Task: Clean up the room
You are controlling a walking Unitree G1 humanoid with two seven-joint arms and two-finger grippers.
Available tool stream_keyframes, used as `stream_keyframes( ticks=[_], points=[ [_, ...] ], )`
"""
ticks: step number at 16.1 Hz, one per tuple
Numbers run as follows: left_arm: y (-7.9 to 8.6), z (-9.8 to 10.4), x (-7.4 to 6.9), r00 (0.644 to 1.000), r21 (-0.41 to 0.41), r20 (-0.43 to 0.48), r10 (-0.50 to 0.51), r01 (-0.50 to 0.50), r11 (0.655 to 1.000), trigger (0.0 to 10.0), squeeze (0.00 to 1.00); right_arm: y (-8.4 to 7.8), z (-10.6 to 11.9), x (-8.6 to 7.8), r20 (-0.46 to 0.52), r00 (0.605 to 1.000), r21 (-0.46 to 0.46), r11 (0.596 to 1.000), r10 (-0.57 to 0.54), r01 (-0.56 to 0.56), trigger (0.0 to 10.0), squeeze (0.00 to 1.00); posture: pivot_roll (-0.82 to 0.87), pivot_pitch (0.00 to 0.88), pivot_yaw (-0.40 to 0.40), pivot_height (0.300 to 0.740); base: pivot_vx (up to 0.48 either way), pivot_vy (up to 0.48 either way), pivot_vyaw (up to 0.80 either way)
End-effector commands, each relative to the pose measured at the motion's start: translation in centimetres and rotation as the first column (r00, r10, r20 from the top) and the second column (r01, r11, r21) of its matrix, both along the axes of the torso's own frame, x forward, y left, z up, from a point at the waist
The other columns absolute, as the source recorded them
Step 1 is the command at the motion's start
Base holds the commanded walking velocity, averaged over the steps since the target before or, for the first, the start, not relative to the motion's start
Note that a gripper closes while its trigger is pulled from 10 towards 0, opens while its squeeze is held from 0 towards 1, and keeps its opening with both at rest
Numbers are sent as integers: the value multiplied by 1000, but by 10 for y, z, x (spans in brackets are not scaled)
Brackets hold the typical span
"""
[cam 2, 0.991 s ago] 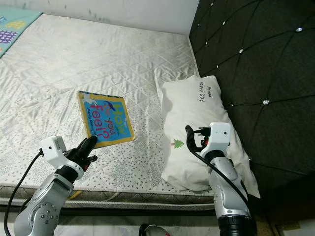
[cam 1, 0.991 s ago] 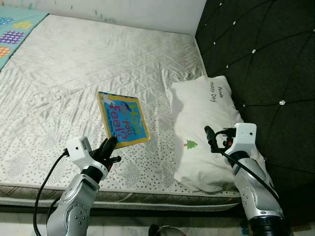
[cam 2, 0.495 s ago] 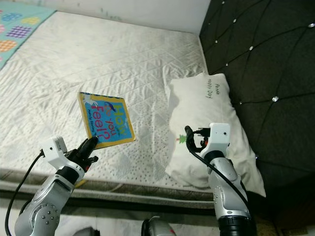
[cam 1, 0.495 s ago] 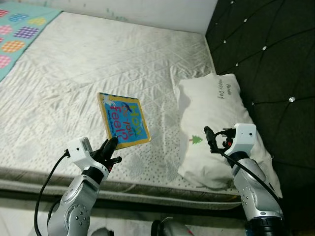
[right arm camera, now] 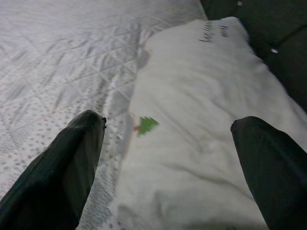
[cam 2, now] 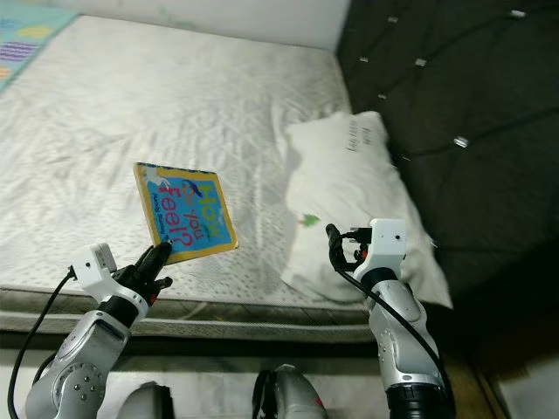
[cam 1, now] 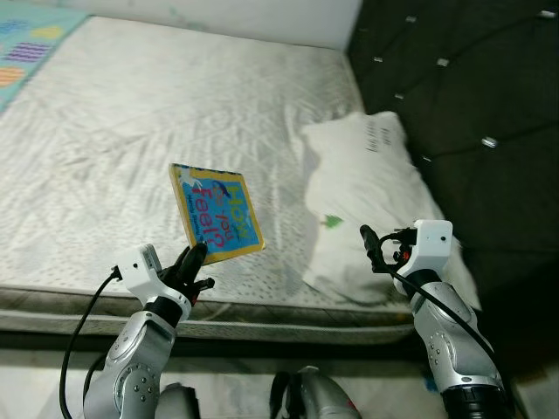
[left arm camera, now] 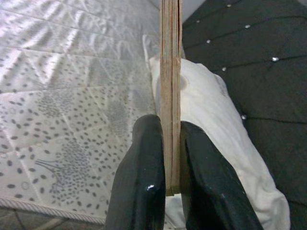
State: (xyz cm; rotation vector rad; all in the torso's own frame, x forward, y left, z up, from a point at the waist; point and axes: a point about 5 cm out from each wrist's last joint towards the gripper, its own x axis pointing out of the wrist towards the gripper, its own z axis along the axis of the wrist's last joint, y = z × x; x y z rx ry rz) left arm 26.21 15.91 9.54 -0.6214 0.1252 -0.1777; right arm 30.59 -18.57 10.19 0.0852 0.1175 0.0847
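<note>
The robot stood at the edge of a bed (cam 1: pixel 131 113) covered with a quilted white mattress pad. Its left tool (cam 1: pixel 194 262) was pinched on the lower corner of a children's board book (cam 1: pixel 216 212), holding it up in the air over the near part of the bed, its blue and yellow cover tilted toward the camera. In the left wrist view, the two black fingers (left arm camera: pixel 144 177) pressed against both faces of the book's thick layered edge.

The book looked stiff and light, with a glossy cover that could slip. Held by one corner, it could pivot; a grip deeper along the spine would probably be steadier.

The right tool (cam 1: pixel 374 248) hovered with its fingers spread wide, holding nothing, above a soft white pillow (cam 1: pixel 367 188) lying beside the dark tufted headboard (cam 1: pixel 472 96).
</note>
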Motion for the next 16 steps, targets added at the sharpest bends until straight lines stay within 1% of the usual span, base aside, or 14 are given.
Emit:
stream_keyframes(
  ticks=[1, 16],
  points=[
    [-2, 13, 1, 997, -6, 74, -5, 6, 1000, 10000, 0, -4, 2, 0, 1, 1000, -10, 1000, -7, 7, 10000, 0, -52, 177, -125, 670, 0, 0, 0],
    [-4, 15, 2, 996, -12, 89, -14, 15, 1000, 10000, 0, -3, 1, 0, 1, 1000, -14, 1000, -1, 1, 10000, 0, -53, 178, -126, 670, 332, 0, 0]
  ],
)
